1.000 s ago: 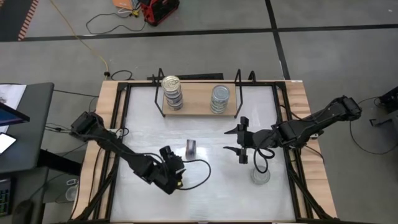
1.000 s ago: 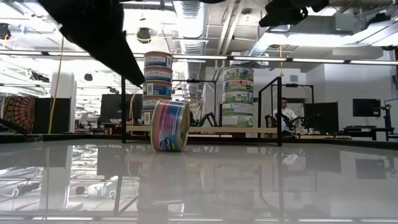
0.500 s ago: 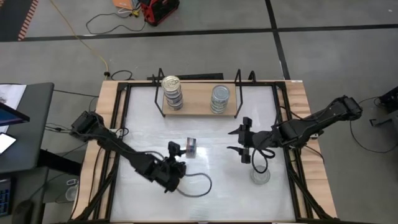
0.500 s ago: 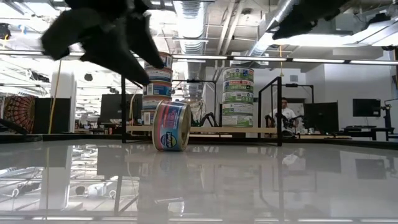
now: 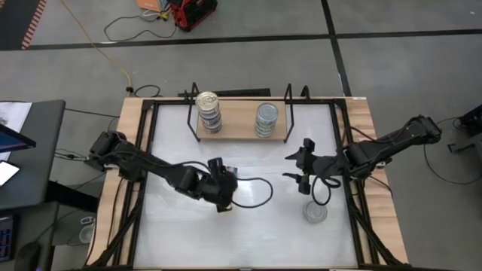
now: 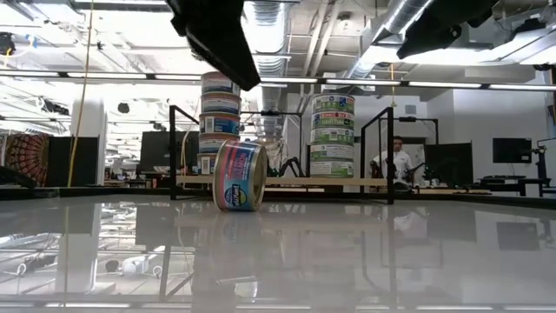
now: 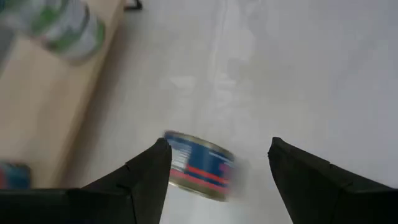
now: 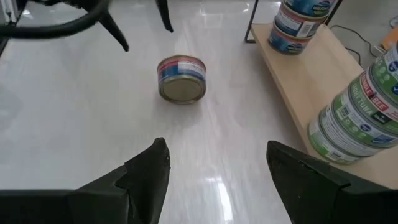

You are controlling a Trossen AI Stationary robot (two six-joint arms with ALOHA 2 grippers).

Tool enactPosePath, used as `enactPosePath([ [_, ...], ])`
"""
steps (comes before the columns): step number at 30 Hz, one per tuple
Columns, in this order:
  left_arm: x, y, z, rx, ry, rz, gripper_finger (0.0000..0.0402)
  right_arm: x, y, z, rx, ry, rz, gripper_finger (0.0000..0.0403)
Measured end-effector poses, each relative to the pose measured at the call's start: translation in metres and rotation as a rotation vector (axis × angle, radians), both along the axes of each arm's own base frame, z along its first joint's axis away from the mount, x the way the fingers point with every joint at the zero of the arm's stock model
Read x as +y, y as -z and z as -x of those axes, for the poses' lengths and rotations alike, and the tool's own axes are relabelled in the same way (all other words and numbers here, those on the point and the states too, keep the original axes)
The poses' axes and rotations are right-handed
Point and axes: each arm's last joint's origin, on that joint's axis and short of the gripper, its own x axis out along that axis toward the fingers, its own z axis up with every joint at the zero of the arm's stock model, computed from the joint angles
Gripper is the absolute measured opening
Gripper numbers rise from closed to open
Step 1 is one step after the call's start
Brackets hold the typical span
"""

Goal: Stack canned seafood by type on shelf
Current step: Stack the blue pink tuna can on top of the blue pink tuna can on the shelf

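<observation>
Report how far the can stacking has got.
Done: two stacks stand on the shelf, a blue-label stack and a green-label stack. In hand: the open left gripper hovers over a blue can on its edge. Left: that can, plus one lying by the open right gripper.

Loose tin (image 8: 181, 78) blue, red-striped; shelf (image 8: 300, 74) light wood; stacks: blue-white (image 6: 219, 122), green-white (image 6: 332, 135).

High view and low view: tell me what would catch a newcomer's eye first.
A lone tin on its edge on the white table, in front of the shelf, draws the eye first. The left pincer is open above it. Next come two tall stacks on the shelf: the blue-labelled stack with a gold lid and the green-labelled stack with a silver one. The right pincer hovers open nearby.
</observation>
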Motion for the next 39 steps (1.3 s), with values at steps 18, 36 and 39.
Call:
enactPosePath([
  [18,-0.029,0.061,-0.015,-0.276,-0.456,-0.121,0.0258,-0.001,-0.001,-0.003,-0.020,0.007,0.005,0.0292],
  [36,-0.022,0.090,-0.013,-0.461,-0.706,0.045,0.0338,-0.001,-0.001,-0.003,-0.013,-0.019,0.032,0.0292],
  [39,-0.021,0.100,-0.011,-0.482,-0.712,0.083,0.0350,0.000,-0.002,-0.003,-0.022,-0.022,0.033,0.0292],
])
